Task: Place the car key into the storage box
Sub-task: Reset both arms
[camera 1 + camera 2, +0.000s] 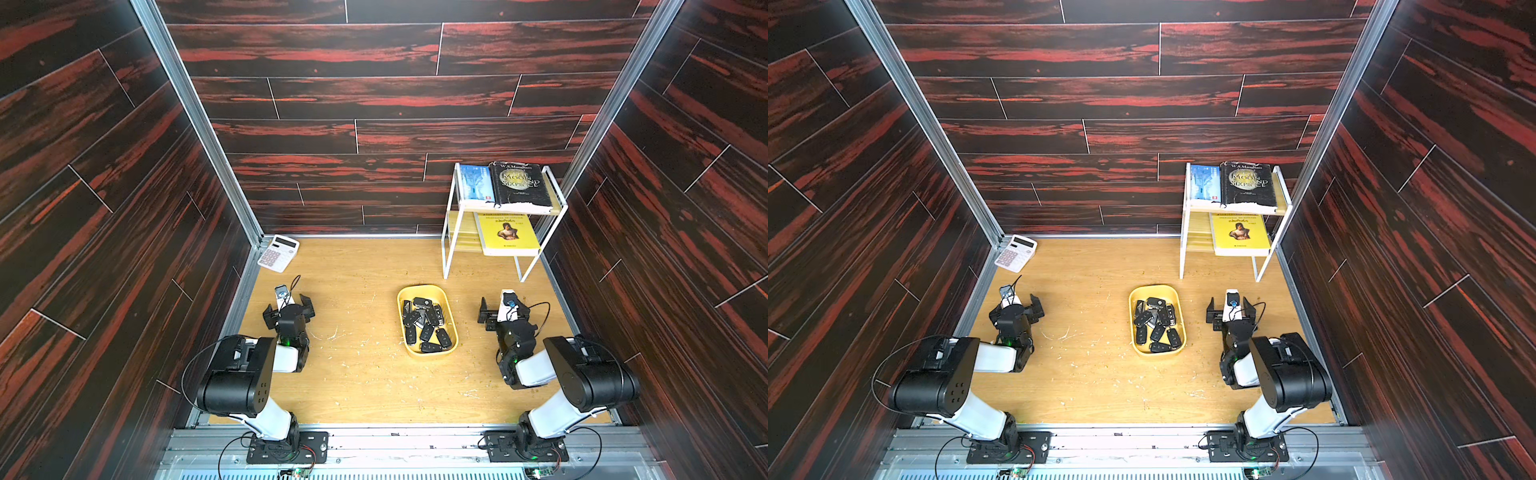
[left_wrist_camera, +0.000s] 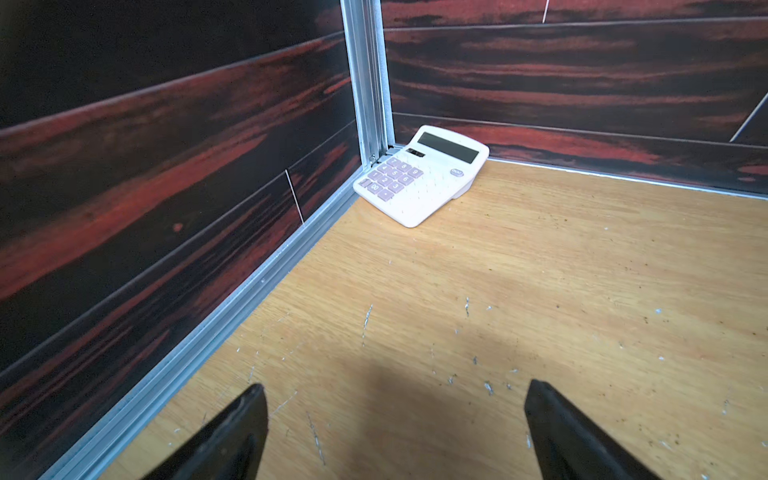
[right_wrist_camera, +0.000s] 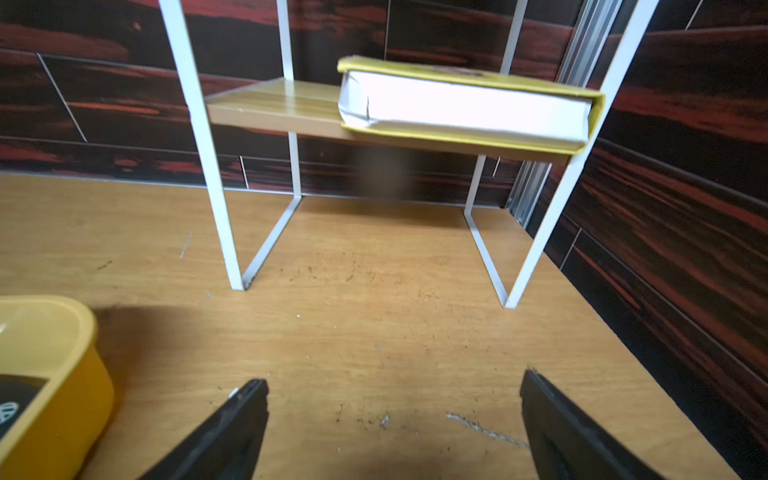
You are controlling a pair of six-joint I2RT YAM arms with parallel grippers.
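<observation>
Car keys lie piled inside the yellow storage box, lower centre in both top views.
Left hand and right hand hang empty and spread open on each side of the box. No loose key shows on the tabletop, so the placing looks finished. Calculator at left and shelf rack at upper right block nothing.

Dark red-and-black wood-grain walls box us in on three sides, with aluminium posts in the far corners. Below, a pale wooden floor (scuffed, plenty of white scratches). At one o'clock a white two-tier rack carries books, and at eleven o'clock sits a white calculator.
</observation>
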